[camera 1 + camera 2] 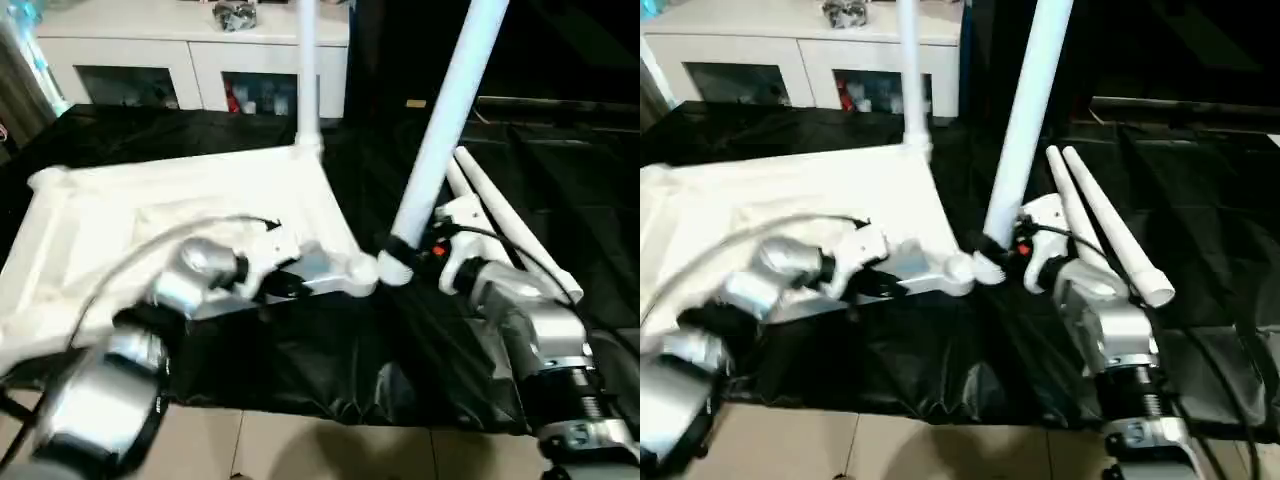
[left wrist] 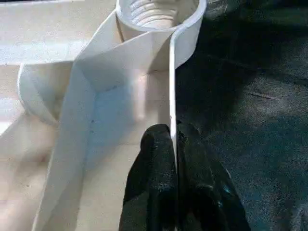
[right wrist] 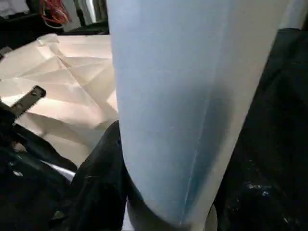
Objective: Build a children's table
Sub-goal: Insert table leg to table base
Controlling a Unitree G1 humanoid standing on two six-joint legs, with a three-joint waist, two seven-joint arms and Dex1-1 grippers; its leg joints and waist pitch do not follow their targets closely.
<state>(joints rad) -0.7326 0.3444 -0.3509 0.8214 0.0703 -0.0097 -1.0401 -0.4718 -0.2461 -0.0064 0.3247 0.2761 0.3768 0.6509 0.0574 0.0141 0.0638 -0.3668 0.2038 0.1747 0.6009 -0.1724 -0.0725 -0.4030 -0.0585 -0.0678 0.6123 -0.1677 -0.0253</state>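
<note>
Left pincer (image 2: 174, 144) clamped on tabletop (image 1: 150, 210) side wall just below corner socket (image 2: 159, 14). Right pincer (image 1: 405, 258) grips tilted leg (image 1: 450, 110) at that corner. Two spare legs (image 1: 1105, 235) lie beside on black sheet (image 1: 330, 370).

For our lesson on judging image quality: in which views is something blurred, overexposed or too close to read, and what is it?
Left eye view: the left forearm is smeared and the tabletop glares, ribs washed out. Right wrist view: the held leg looms close, soft-edged. Left wrist view: the corner socket and the rim pinched by the left pincer look crisp.
</note>
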